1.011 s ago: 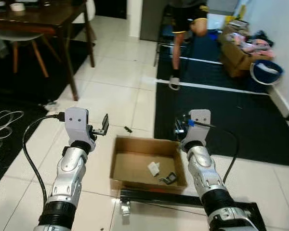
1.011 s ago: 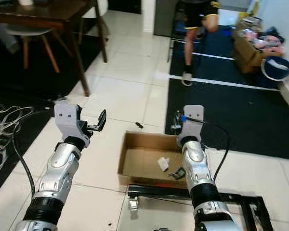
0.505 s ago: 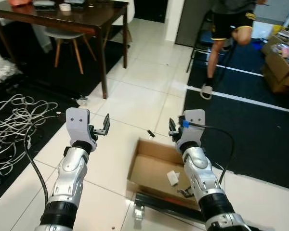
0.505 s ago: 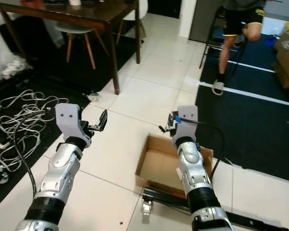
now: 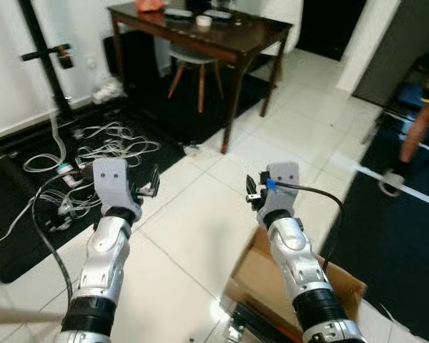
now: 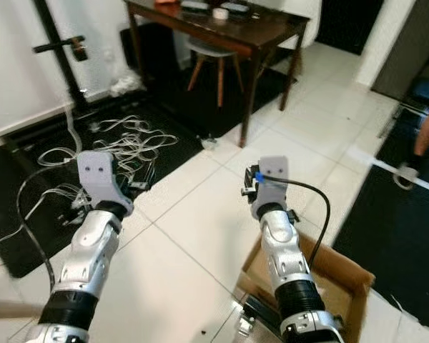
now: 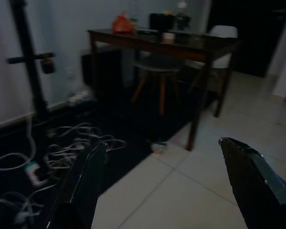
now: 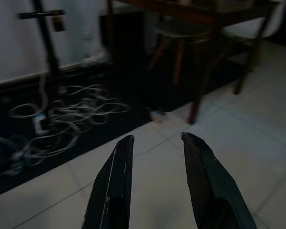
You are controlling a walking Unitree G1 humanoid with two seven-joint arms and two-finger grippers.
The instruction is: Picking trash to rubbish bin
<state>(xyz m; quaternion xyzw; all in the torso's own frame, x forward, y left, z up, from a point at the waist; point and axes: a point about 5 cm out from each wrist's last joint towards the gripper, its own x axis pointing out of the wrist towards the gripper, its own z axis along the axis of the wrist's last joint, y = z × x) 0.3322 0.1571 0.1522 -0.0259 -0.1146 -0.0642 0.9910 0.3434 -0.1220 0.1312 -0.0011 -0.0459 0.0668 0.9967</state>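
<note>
A small pale scrap of trash [image 5: 193, 148] lies on the white tiles by the dark table's near leg, ahead of both arms; it also appears as the scrap [image 7: 158, 146] and scrap [image 8: 158, 114] in the wrist views. The open cardboard box [image 5: 343, 289] sits on the floor at lower right, partly behind my right arm. My left gripper [image 5: 151, 187] is raised in the air, open and empty, its fingers [image 7: 86, 181] wide apart. My right gripper [image 5: 252, 194] is also raised and empty, fingers [image 8: 117, 176] a small gap apart, beyond the box's far-left corner.
A dark wooden table [image 5: 222, 32] with a chair [image 5: 193, 57] under it stands ahead. Tangled white cables [image 5: 107, 150] lie on a black mat at left, beside a black stand pole [image 5: 39, 57]. A person's foot [image 5: 393, 182] is at right by a dark carpet [image 5: 407, 243].
The whole view has swung to the left: the box slid to the lower right, and the stand came into view. Both grippers keep their raised pose.
</note>
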